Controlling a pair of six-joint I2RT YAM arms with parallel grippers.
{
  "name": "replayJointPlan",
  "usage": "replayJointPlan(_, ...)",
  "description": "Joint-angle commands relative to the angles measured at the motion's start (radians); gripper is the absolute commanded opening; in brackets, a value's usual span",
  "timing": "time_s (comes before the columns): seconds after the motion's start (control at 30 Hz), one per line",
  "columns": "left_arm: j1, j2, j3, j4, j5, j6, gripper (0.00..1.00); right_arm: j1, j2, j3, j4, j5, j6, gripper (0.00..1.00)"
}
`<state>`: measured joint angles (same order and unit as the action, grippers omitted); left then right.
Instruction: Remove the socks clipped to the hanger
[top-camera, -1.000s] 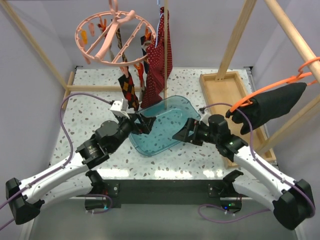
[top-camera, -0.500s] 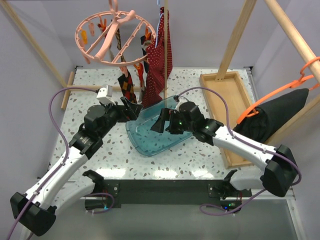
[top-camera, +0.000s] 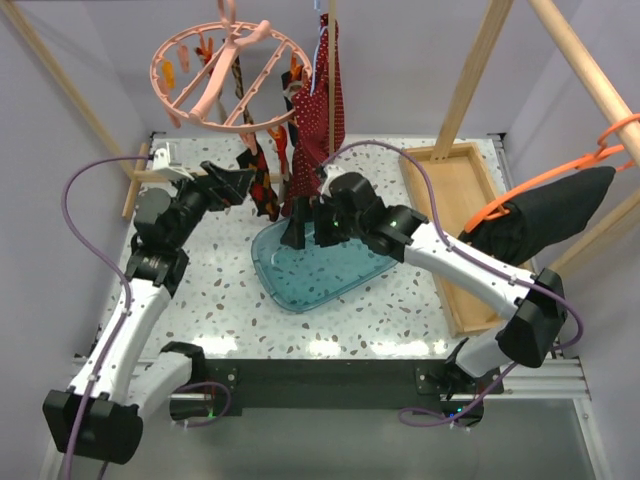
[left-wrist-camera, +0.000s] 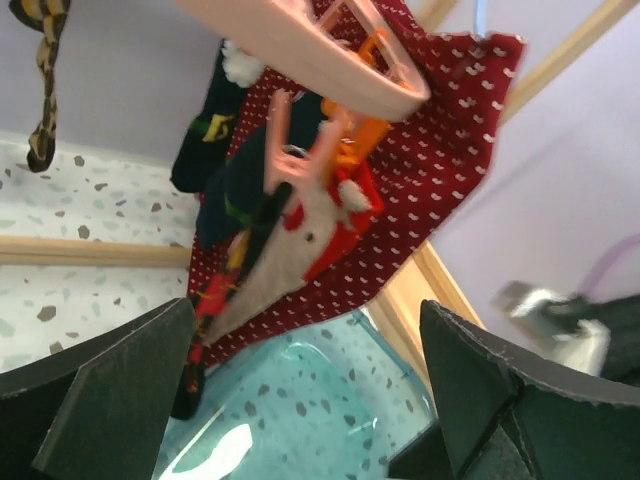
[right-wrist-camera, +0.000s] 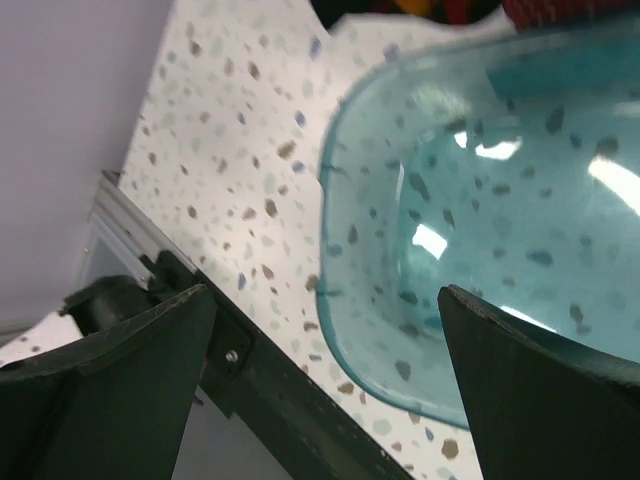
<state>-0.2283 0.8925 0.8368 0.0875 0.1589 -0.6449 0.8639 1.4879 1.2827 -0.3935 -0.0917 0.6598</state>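
Two grippers, both with jaws spread wide, nothing held. Left gripper (top-camera: 243, 182) is up beside the dark argyle-patterned knit socks (top-camera: 262, 182) that hang under the round salmon-pink plastic ring hanger (top-camera: 230, 75). Right gripper (top-camera: 308, 232) is well above the translucent teal plastic tray (top-camera: 330, 280), near the hem of the large red white-dotted garment (top-camera: 318, 120).

Left wrist view: the pale pink-beige sock with a red motif (left-wrist-camera: 300, 240) hangs between the fingers (left-wrist-camera: 120, 400), apart from both. An orange spring clip pins its top, with a pink clip just beside it. Reads as the approach for a first pull; every sock I can see is on the hanger, none in the tray.

How I'd run it:
- Advance until the sock body sits between the pads, then bite below the clip, not on it.
- The red garment is right behind the sock, so keep it out of the bite.
- Pull down along the sock's hang line. The ring hangs by one top hook, so a sideways tug likely just swings it.
- If the ring swings, the right gripper is free to steady the rim, but it has to come up from above the tray first.

Materials:
- Socks are soft, limp knit. They'll probably stretch before the clip lets go, and they're thin, so close fully.
- Clips and the spoked ring are hard, smooth plastic.
- Tray is glossy with rounded corners and a shallow wall, on the speckled terrazzo-look table (right-wrist-camera: 230, 150).
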Motion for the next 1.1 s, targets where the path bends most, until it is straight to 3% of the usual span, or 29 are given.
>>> replayJointPlan(0.0, 0.156, 0.057, -0.073, 0.257, 0.316, -0.105, 1.0, 0.004, 0.023, 0.203, -0.065, 0.021, -0.111, 0.99)
replayJointPlan(0.17, 0.162, 0.125, -0.105, 0.428, 0.447, -0.131, 1.0, 0.003, 0.06, 0.32, -0.079, -0.006, -0.158, 0.99)
replayJointPlan(0.3, 0.164, 0.154, -0.071, 0.382, 0.436, -0.053, 0.93, 0.003, 0.054, 0.331, -0.061, -0.016, -0.18, 0.99)
replayJointPlan(0.37, 0.164, 0.178, -0.054, 0.364, 0.426, -0.038, 0.83, 0.003, 0.038, 0.307, -0.042, -0.013, -0.184, 0.99)
replayJointPlan(0.5, 0.164, 0.206, -0.053, 0.341, 0.401, -0.012, 0.74, 0.003, -0.015, 0.235, 0.004, -0.008, -0.187, 0.99)
replayJointPlan(0.67, 0.162, 0.235, -0.059, 0.347, 0.369, -0.001, 0.72, 0.003, -0.074, 0.161, 0.03, -0.013, -0.184, 0.99)
replayJointPlan(0.8, 0.162, 0.29, -0.048, 0.368, 0.372, 0.011, 0.52, 0.004, -0.104, 0.103, 0.054, -0.019, -0.172, 0.99)
replayJointPlan(1.0, 0.161, 0.339, -0.038, 0.38, 0.37, -0.007, 0.52, 0.012, -0.129, 0.03, 0.076, -0.026, -0.151, 0.99)
replayJointPlan(1.07, 0.161, 0.35, -0.028, 0.365, 0.366, 0.002, 0.46, 0.02, -0.133, 0.014, 0.085, -0.02, -0.146, 0.99)
